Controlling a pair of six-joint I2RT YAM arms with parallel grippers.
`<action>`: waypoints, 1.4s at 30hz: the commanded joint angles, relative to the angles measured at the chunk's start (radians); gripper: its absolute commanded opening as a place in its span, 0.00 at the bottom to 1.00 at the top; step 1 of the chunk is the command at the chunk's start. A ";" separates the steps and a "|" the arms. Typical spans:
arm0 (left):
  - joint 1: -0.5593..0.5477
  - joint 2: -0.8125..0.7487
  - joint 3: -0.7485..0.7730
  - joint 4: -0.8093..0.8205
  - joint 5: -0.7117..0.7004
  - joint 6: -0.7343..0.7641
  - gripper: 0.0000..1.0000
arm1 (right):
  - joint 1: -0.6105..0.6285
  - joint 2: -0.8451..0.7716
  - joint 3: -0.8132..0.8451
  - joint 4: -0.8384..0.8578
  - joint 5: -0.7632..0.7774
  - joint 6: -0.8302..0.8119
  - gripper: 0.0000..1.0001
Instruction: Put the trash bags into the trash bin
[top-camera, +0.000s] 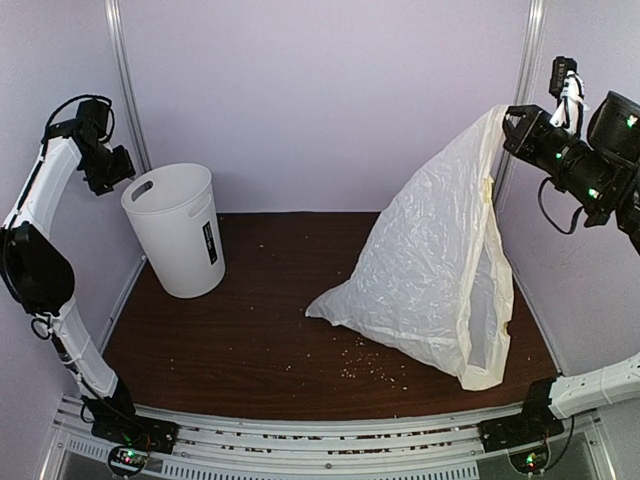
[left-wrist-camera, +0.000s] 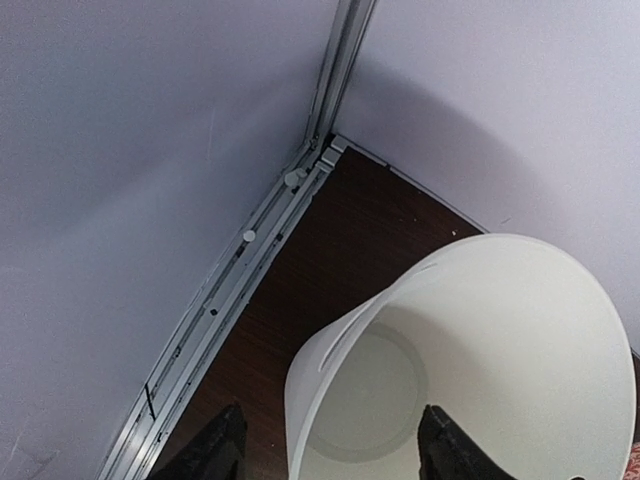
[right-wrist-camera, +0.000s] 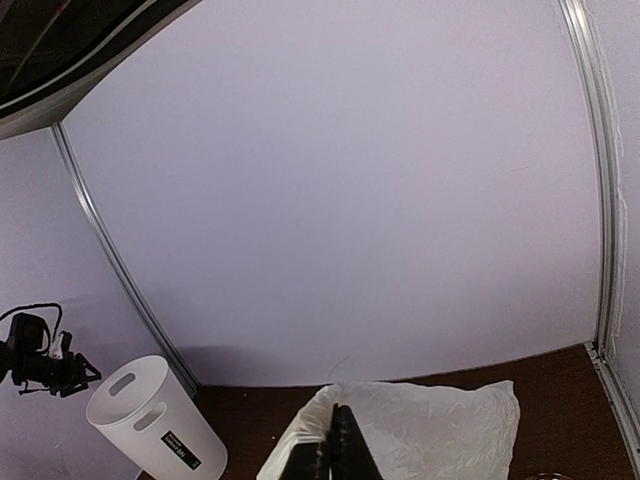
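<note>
The trash bag (top-camera: 440, 270), a large crinkly translucent white sheet, hangs from my right gripper (top-camera: 508, 118) high at the right; its lower end rests on the brown table. The gripper is shut on the bag's top corner; in the right wrist view the shut fingers (right-wrist-camera: 338, 445) pinch the bag (right-wrist-camera: 440, 430). The trash bin (top-camera: 177, 228), a white bucket with a black label, stands upright at the back left; it also shows in the right wrist view (right-wrist-camera: 150, 420). My left gripper (top-camera: 112, 165) hovers above the bin's left rim, open and empty, its fingertips (left-wrist-camera: 222, 450) straddling the rim (left-wrist-camera: 330, 350).
Purple walls close the back and both sides, with metal rails in the corners (top-camera: 125, 80). Small crumbs (top-camera: 370, 365) lie scattered on the table (top-camera: 270, 310) in front of the bag. The bin's inside (left-wrist-camera: 400, 400) holds nothing.
</note>
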 joint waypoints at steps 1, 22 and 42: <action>0.032 0.028 0.052 0.048 0.035 0.018 0.59 | -0.003 -0.032 -0.020 -0.026 0.041 0.013 0.00; 0.044 0.089 0.016 0.063 0.129 0.006 0.29 | -0.003 -0.040 -0.066 -0.024 0.056 0.031 0.00; 0.036 0.097 -0.015 0.075 0.166 0.018 0.11 | -0.004 -0.035 -0.085 0.003 0.064 0.021 0.00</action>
